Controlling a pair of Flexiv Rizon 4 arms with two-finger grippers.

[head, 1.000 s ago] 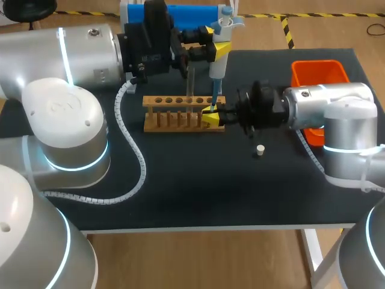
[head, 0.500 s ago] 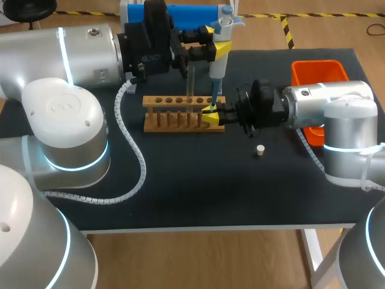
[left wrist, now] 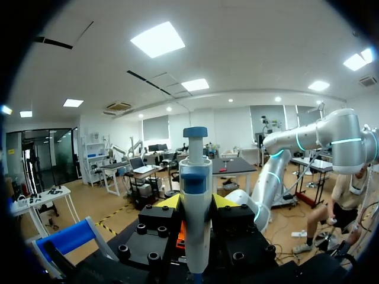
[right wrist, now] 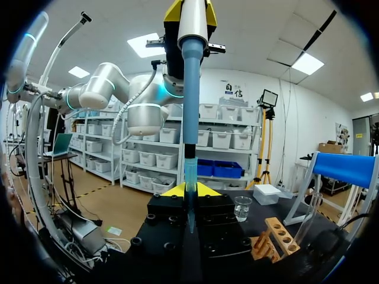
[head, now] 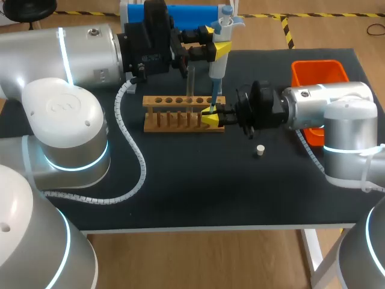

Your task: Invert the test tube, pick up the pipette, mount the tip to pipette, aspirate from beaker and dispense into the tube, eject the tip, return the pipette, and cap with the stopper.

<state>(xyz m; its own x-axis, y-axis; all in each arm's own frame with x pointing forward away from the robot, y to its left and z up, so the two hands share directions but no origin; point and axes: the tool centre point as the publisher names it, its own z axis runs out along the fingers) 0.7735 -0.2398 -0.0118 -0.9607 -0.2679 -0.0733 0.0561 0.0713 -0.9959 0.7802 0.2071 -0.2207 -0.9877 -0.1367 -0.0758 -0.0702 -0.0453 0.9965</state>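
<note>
Black table (head: 180,198) carries everything in the head view, and the wooden rack (head: 174,114) stands well back from its front edge. My left gripper (head: 218,47) is closed on the pipette (head: 218,63) at the far side. It holds the pipette upright, plunger end up, with the long axis running straight down to the pipette tip (head: 213,96). My right gripper (head: 210,115) comes in level from the right and is closed on the lower end of that tip, at the rack's right end. The test tube (head: 191,81) stands upright in the rack, just beside the pipette. The stopper (head: 260,150) lies alone on the table near my right wrist, well apart from the rack. The orange bin (head: 319,71) sits by the right edge.

In the left wrist view, my left gripper (left wrist: 195,201) presses the pipette (left wrist: 195,174) from both sides, and the pipette stands squarely across my fingers.

In the right wrist view, my right gripper (right wrist: 189,190) has its yellow tips closed on the pipette tip (right wrist: 189,171). The pipette (right wrist: 190,89) rises straight from it to my left gripper (right wrist: 190,12). The beaker (right wrist: 242,208), the rack (right wrist: 275,235) and the test tube (right wrist: 310,210) stand off to one side.
</note>
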